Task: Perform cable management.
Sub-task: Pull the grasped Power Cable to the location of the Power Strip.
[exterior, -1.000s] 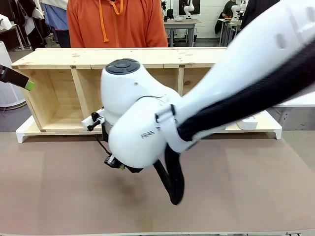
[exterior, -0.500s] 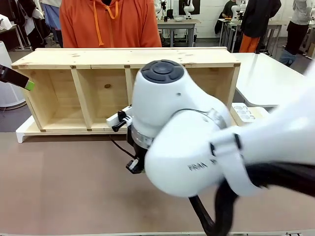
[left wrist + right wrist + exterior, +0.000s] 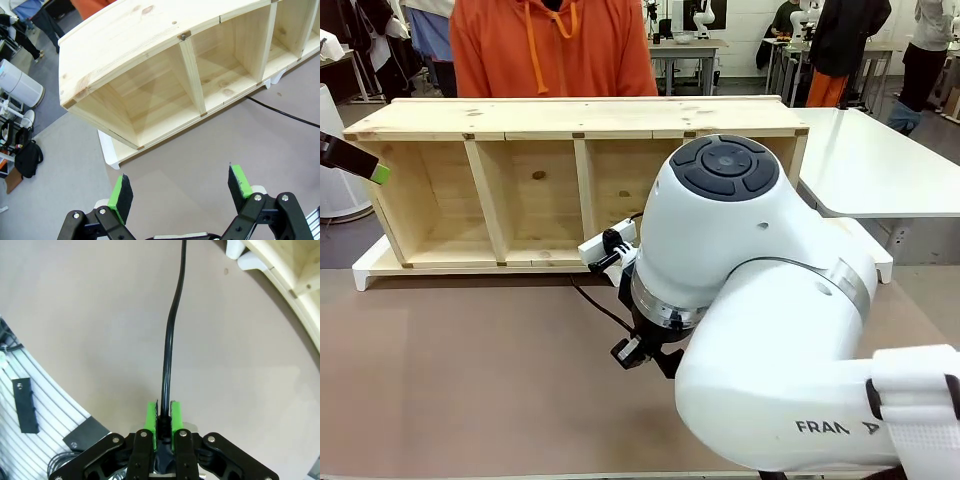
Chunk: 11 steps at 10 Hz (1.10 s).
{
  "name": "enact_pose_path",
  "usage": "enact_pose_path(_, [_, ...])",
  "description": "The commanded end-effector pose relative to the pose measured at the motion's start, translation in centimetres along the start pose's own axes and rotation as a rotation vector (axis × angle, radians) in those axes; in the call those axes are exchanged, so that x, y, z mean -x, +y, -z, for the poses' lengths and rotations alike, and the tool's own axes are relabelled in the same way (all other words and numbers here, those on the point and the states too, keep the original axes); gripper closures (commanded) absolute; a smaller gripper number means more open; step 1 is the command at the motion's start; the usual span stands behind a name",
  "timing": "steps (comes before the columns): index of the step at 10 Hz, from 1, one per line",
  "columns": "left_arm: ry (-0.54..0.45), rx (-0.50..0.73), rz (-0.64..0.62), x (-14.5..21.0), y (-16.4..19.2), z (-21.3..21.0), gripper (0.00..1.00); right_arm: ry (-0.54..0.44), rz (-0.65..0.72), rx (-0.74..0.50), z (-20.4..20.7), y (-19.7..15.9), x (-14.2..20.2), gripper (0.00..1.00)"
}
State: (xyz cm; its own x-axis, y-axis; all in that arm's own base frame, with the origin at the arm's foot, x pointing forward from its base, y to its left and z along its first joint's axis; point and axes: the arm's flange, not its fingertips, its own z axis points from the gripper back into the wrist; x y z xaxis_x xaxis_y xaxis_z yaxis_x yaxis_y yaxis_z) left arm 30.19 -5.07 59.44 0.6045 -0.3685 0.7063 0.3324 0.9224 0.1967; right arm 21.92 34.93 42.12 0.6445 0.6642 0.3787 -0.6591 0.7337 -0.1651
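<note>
An open-fronted wooden shelf (image 3: pixel 520 120) is set on a brown table (image 3: pixel 440 370); behind the shelf, an orange hoodie (image 3: pixel 590 50) is seen.

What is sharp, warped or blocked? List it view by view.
Front view: evenly lit and sharp, but the right arm sits close to the lens and hides much of the table. Left wrist view: the wide angle bends the wooden shelf into a curve above the open left gripper. Right wrist view: crisp, no glare; the cable is sharp where the right gripper clamps it.
</note>
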Motion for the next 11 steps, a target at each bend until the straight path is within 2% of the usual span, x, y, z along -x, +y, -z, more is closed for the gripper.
enact_pose_path(1, [-0.006,-0.001,0.000,-0.1,0.0,0.1,0.00,0.010,-0.001,-0.003,0.3,-0.3,0.0,0.86])
enact_pose_path(10, [-0.006,-0.001,0.000,-0.1,0.0,0.1,0.00,0.005,0.004,0.003,0.2,-0.3,-0.1,0.86])
enact_pose_path(11, [-0.006,-0.001,0.000,-0.1,0.0,0.1,0.00,0.009,-0.006,0.008,-1.0,-0.2,1.6,0.86])
